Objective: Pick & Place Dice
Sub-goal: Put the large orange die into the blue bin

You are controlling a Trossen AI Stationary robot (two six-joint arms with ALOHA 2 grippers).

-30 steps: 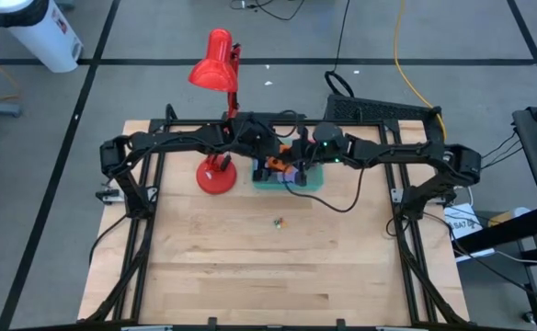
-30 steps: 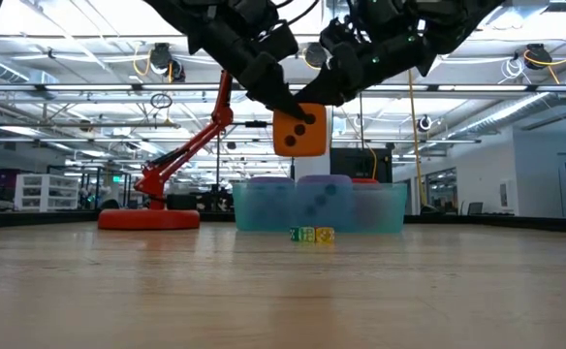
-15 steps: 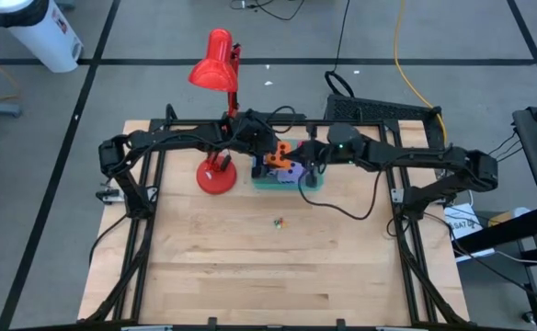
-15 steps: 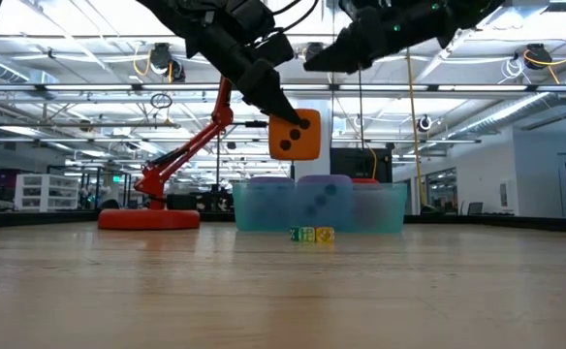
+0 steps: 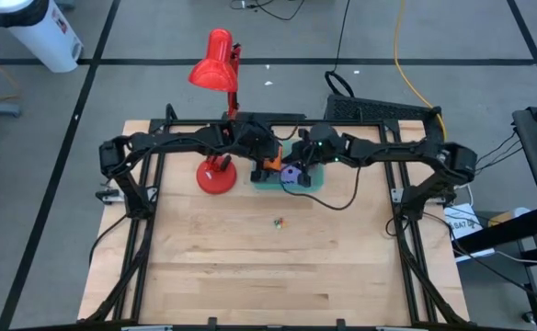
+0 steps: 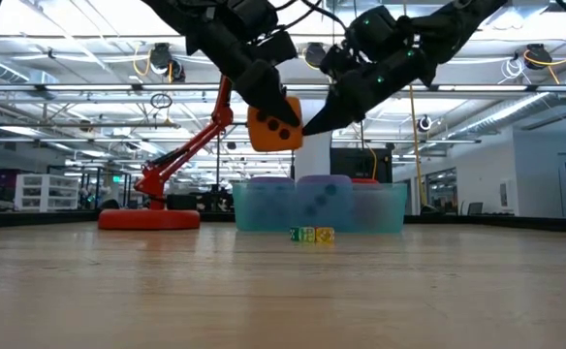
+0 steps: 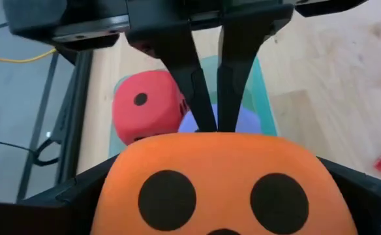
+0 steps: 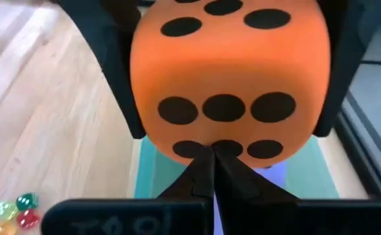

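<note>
High view: left claw [image 5: 270, 162] open around orange die [image 5: 273, 165], above the near-left edge of the teal tray [image 5: 316, 181]; right claw [image 5: 291, 165] just beside it; purple die [image 5: 291, 175] below.

Low view: orange die [image 6: 273, 124] in the left claw [image 6: 281, 109], held clear above the tray [image 6: 319, 208]; right claw [image 6: 307, 124] touching its side.

Left wrist view: orange die [image 7: 220, 184] between own fingers; red die [image 7: 147, 106] beyond, in tray.

Right wrist view: right claw [image 8: 213, 154] pressed together, tips against the orange die [image 8: 226, 72].
</note>
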